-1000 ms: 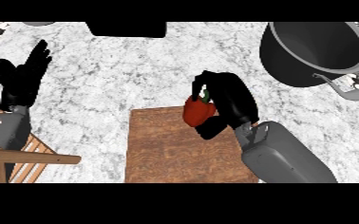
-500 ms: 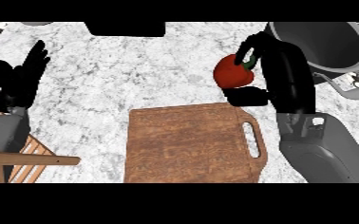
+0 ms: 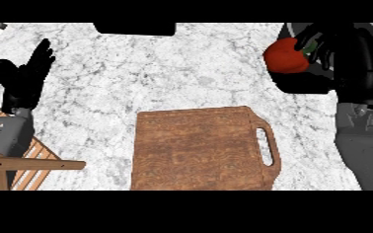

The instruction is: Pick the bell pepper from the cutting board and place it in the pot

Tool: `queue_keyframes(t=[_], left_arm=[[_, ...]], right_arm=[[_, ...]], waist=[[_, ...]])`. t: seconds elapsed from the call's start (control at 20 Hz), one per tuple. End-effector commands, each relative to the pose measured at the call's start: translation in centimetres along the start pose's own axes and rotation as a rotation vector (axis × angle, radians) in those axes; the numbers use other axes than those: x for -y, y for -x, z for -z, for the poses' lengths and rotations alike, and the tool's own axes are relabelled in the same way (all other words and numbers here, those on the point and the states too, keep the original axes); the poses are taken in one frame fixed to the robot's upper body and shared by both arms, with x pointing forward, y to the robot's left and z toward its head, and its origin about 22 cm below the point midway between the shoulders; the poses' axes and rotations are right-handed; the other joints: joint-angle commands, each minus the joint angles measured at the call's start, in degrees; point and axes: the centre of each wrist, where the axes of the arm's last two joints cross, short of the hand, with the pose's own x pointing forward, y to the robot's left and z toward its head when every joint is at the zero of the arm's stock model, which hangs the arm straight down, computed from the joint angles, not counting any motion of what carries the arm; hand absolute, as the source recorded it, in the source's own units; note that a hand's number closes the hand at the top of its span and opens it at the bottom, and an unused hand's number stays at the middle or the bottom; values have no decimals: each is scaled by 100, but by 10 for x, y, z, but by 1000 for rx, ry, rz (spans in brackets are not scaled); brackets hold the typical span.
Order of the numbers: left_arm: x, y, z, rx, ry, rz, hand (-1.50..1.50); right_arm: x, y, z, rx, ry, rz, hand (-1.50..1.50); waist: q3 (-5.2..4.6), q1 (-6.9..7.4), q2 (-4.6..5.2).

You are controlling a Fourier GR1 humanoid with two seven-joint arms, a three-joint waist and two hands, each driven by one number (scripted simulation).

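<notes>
Right hand (image 3: 341, 59) at the upper right of the head view, fingers and thumb curled around the bell pepper (image 3: 286, 57), holding it up off the counter. Pepper sits on the hand's left side, partly covered by the fingers; it's well clear of the cutting board (image 3: 200, 148), up and to the right of it.

Pepper: red, rounded, glossy, with a bit of green stem showing at its upper right against the black fingers.

Pot (image 3: 293, 28): only a sliver of grey rim visible at the top right, just above the pepper; the rest is behind the hand and forearm. Can't see inside it, and can't tell whether the pepper is over the opening or just beside it.

Cutting board: brown wood, handle slot on its right edge, nothing on it.

Left hand (image 3: 25, 81) rests at the left edge, fingers straight and pointing up, holding nothing.

Wooden slatted object (image 3: 33, 164) at lower left, just beside the left forearm. Dark flat object (image 3: 134, 28) at the top edge. Marble counter (image 3: 167, 74) between the two hands is bare.
</notes>
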Motion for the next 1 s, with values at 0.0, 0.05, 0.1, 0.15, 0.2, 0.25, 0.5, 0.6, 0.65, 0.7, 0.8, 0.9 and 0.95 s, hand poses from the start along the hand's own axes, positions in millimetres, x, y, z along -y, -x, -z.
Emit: queue_keyframes(t=[0.0, 0.05, 0.1, 0.15, 0.2, 0.25, 0.5, 0.6, 0.65, 0.7, 0.8, 0.9, 0.95], left_arm=[[45, -12, -7, 61, 33, -226, 0], [50, -11, -5, 53, 22, -239, 0], [45, -29, 2, 66, 54, -229, 0], [52, -24, -1, 69, 52, -234, 0], [52, -22, 0, 71, 49, -225, 0], [54, -21, -1, 62, 58, -239, 0], [65, -29, 4, 85, 63, -230, 0], [57, -42, 7, 115, 83, -230, 0], [58, -38, 8, 107, 77, -234, 0], [60, -20, -4, 85, 73, -238, 0], [78, -30, 2, 92, 84, -240, 0], [69, -37, 6, 114, 98, -232, 0], [73, -40, 7, 112, 98, -235, 0]], right_arm=[[11, 20, 14, -58, 29, 39, 150], [7, 32, 9, -61, 9, 52, 150], [15, 33, 21, -70, 32, 21, 150], [14, 46, 22, -72, 40, -9, 150], [17, 45, 28, -93, 44, 83, 150], [18, 46, 25, -88, 63, 142, 150], [38, 95, 46, -74, 160, -335, 150], [37, 109, 51, -100, 173, -380, 150], [32, 119, 51, -101, 170, -407, 150], [29, 128, 47, -118, 166, -401, 150], [15, 125, 54, -112, 143, -390, 150], [23, 143, 58, -132, 149, -402, 150], [17, 146, 59, -138, 142, -412, 150]], waist=[[340, 186, -125], [344, 115, -111], [343, 178, -115], [346, 190, -103], [347, 208, -85], [354, 202, -113], [325, 258, -42], [335, 373, -62], [335, 385, -26], [338, 438, -60], [336, 452, -19], [344, 477, -10], [343, 516, 11]])
